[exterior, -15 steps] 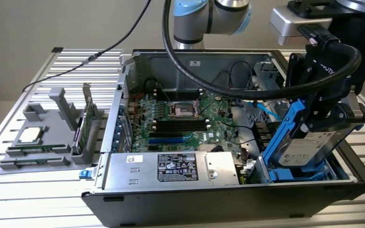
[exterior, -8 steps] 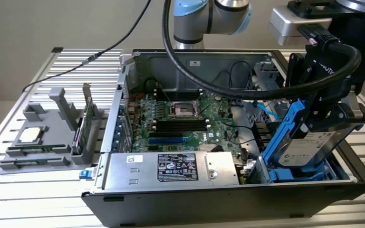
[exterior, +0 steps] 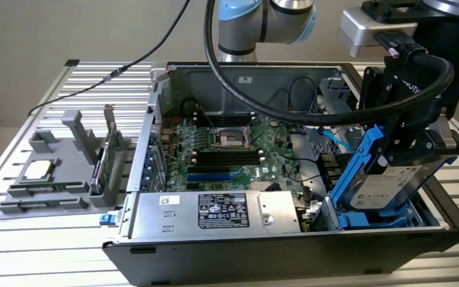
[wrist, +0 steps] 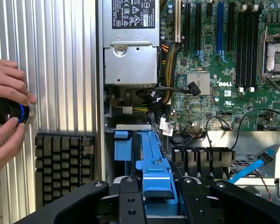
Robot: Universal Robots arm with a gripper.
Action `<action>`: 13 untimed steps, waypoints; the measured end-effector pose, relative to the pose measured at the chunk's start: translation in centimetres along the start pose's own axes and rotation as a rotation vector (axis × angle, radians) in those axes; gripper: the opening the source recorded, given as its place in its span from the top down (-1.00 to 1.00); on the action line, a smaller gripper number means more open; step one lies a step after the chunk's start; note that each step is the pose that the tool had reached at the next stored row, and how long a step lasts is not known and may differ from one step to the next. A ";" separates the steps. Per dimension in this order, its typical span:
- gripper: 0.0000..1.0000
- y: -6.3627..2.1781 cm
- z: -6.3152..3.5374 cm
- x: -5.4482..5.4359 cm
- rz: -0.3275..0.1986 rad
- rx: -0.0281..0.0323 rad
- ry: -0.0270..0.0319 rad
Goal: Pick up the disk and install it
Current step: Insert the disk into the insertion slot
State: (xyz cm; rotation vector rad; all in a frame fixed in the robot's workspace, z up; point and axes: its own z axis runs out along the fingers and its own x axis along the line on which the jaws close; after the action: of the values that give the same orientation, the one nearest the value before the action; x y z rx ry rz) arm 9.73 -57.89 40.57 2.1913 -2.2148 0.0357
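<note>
Holding disk (exterior: 394, 181) tilted inside the case (exterior: 253, 263).
Black jaws are pinching the disk by its blue carrier; it is leaning over the drive bay (exterior: 373, 220) at exterior view's right.

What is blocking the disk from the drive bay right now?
Nothing visible. The gripper holds the disk tilted, with its lower end down at the bay. A blue cable runs beside it, not underneath.

Open computer case (exterior: 293, 258) holds motherboard (exterior: 222, 158), power supply (exterior: 213, 212).
</note>
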 end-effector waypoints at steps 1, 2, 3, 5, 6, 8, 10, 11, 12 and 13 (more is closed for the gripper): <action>0.34 0.00 0.00 0.0 0.000 0.0000 0.0000; 0.34 0.00 0.00 0.0 0.000 -0.0001 0.0000; 0.34 0.00 0.00 0.0 0.000 -0.0001 0.0000; 0.34 0.00 0.00 0.0 0.000 -0.0001 0.0001; 0.34 0.00 0.00 0.0 0.000 -0.0001 0.0000; 0.34 0.00 0.00 0.0 0.000 -0.0001 0.0001; 0.34 0.00 0.00 0.0 0.000 -0.0002 0.0000; 0.07 0.00 -0.01 0.0 0.000 -0.0001 0.0001; -0.17 0.00 0.00 0.0 0.000 -0.0001 0.0001; -0.51 0.00 0.00 0.0 0.000 -0.0001 0.0000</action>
State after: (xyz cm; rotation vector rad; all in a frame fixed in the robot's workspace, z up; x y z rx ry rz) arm 9.73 -57.89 40.57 2.1912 -2.2147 0.0356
